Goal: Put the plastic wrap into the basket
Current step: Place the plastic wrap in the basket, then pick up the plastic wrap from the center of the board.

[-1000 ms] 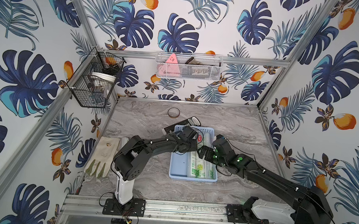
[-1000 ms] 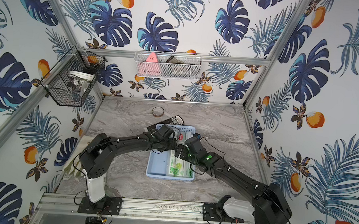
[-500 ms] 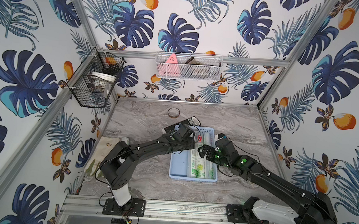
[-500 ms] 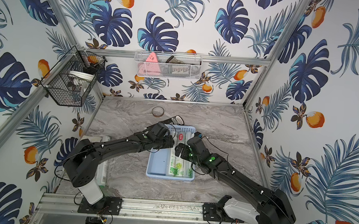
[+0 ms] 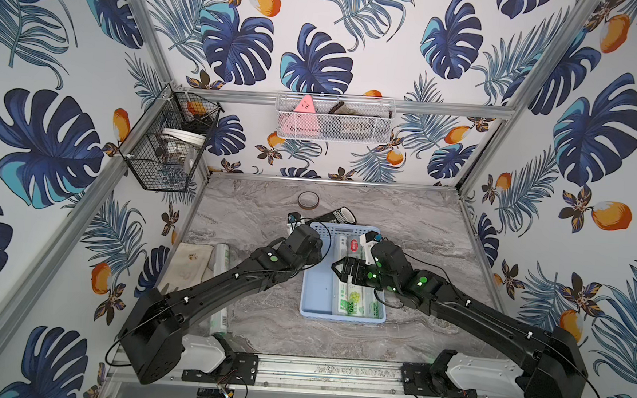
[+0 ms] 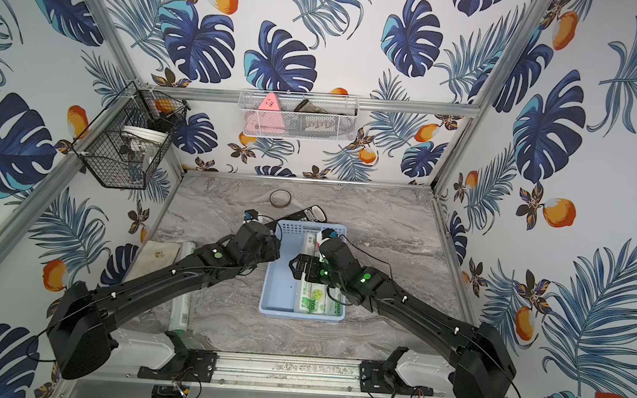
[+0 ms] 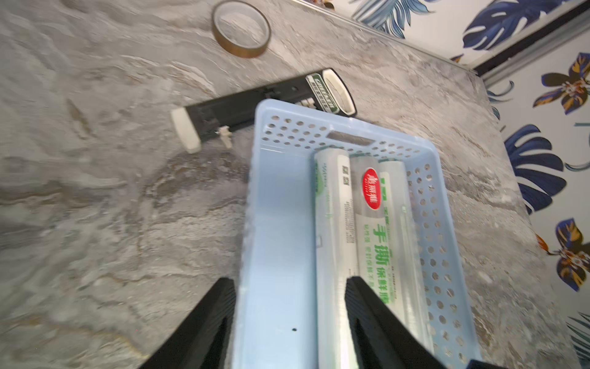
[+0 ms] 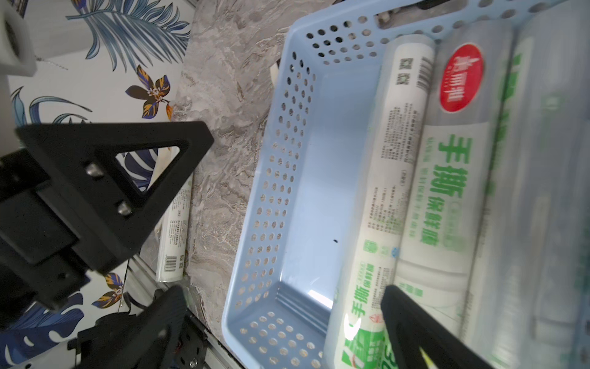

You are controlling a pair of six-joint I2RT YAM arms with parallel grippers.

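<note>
The light blue basket sits mid-table in both top views. Three plastic wrap rolls lie side by side in its right half, also visible in the left wrist view. Another plastic wrap roll lies on the table at the left, partly under my left arm. My left gripper is open and empty, its fingers straddling the basket's left wall. My right gripper hangs wide open above the rolls, holding nothing.
An off-white glove lies beside the loose roll. A tape ring and a flat black device lie just behind the basket. A black wire basket and a white mesh basket hang on the walls.
My left gripper has drawn back leftward from over the basket's far end to its left wall, and the arm's elbow has swung outward. The right gripper has shifted slightly left.
</note>
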